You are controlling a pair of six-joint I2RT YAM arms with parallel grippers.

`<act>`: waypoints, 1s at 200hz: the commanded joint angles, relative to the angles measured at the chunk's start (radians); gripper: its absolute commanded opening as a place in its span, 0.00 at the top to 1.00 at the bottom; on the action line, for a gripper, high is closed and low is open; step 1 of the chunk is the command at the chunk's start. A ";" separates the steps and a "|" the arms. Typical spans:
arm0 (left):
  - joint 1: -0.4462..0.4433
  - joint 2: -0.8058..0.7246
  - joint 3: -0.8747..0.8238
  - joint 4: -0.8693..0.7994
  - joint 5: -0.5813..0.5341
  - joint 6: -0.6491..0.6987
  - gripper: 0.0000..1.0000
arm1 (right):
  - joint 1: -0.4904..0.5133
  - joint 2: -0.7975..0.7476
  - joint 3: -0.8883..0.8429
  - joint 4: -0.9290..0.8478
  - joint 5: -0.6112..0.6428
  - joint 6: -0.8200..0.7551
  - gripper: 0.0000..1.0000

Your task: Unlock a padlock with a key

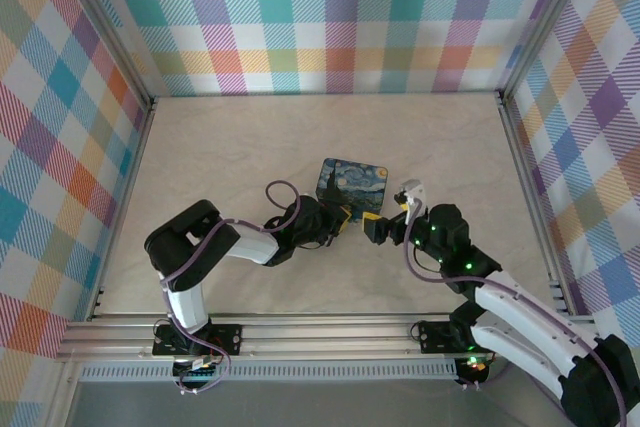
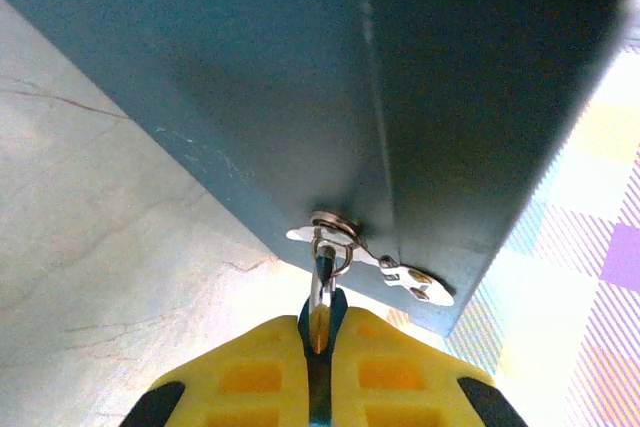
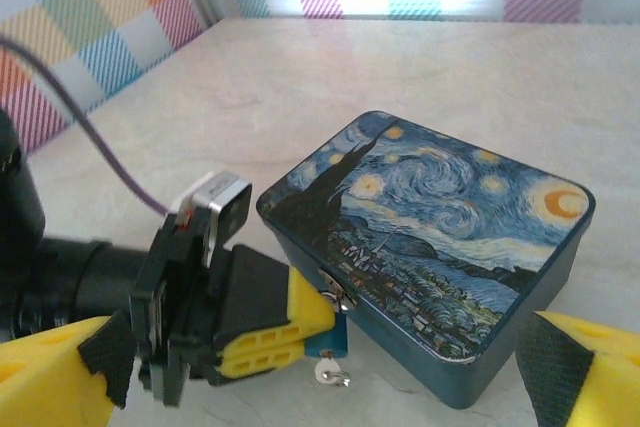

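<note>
On the marbled table (image 1: 250,147), the left gripper (image 2: 320,347) is clamped on the padlock (image 3: 326,335) at the hasp of the tin (image 3: 440,247). The right gripper (image 1: 378,229) stands open; a careless closing may knock aside the tiny key (image 3: 332,375) under the padlock.

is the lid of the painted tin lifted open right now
No, the tin has its painted lid sitting flat on the body, with no gap showing along the front edge.

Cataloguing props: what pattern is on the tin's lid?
Swirling blue night sky with yellow stars on the tin; right wrist view.
</note>
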 commanded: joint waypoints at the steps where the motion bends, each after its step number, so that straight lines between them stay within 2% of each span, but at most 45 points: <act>1: -0.009 -0.048 0.003 -0.030 0.004 -0.013 0.93 | 0.054 -0.021 0.027 -0.066 -0.011 -0.280 0.00; 42: -0.008 -0.079 0.003 -0.061 -0.003 -0.006 0.93 | 0.193 0.010 -0.026 -0.032 0.110 -0.576 0.00; 69: -0.007 -0.089 0.008 -0.069 -0.002 -0.007 0.93 | 0.255 0.080 -0.043 -0.001 0.199 -0.693 0.00; 104: -0.007 -0.099 0.014 -0.083 -0.001 -0.003 0.93 | 0.284 0.178 -0.045 0.022 0.266 -0.749 0.00; 137: -0.007 -0.103 0.018 -0.094 -0.001 -0.002 0.93 | 0.289 0.256 -0.038 0.059 0.269 -0.768 0.00; 177: -0.008 -0.104 0.021 -0.098 0.000 -0.002 0.93 | 0.289 0.376 -0.017 0.118 0.270 -0.749 0.12; 200: -0.008 -0.107 0.020 -0.102 -0.002 -0.001 0.93 | 0.288 0.434 -0.007 0.162 0.287 -0.743 0.23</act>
